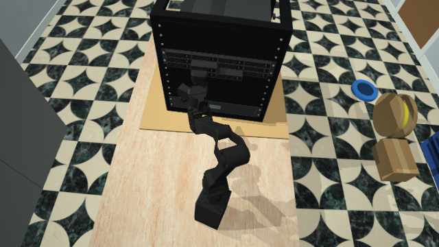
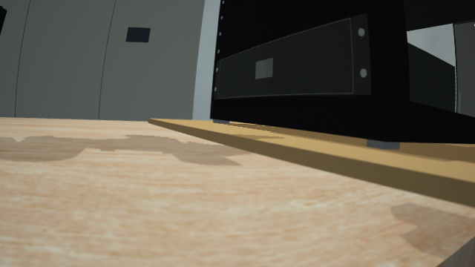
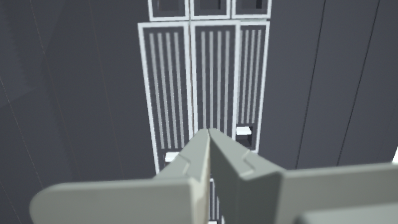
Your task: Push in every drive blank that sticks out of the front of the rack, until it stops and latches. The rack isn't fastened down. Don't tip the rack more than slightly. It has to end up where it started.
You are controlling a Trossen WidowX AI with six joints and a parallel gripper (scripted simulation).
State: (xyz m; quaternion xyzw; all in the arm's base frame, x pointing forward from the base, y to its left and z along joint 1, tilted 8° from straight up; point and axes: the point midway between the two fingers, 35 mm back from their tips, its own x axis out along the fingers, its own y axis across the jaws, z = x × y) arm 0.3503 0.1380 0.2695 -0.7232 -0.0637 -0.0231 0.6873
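The black rack stands on a tan mat at the far end of the wooden table. A row of drive bays crosses its front. One grey blank left of centre sticks out, and another just right of centre sticks out too. My gripper is shut and empty, with its tips right at the left blank. In the wrist view the shut fingers point at the middle one of three slotted blanks; whether they touch it I cannot tell. The exterior view shows only the rack's bottom panel.
The rack's feet rest on the mat. On the floor to the right lie a blue bowl, a round brown object, a cardboard box and a blue crate. A grey cabinet stands at the left.
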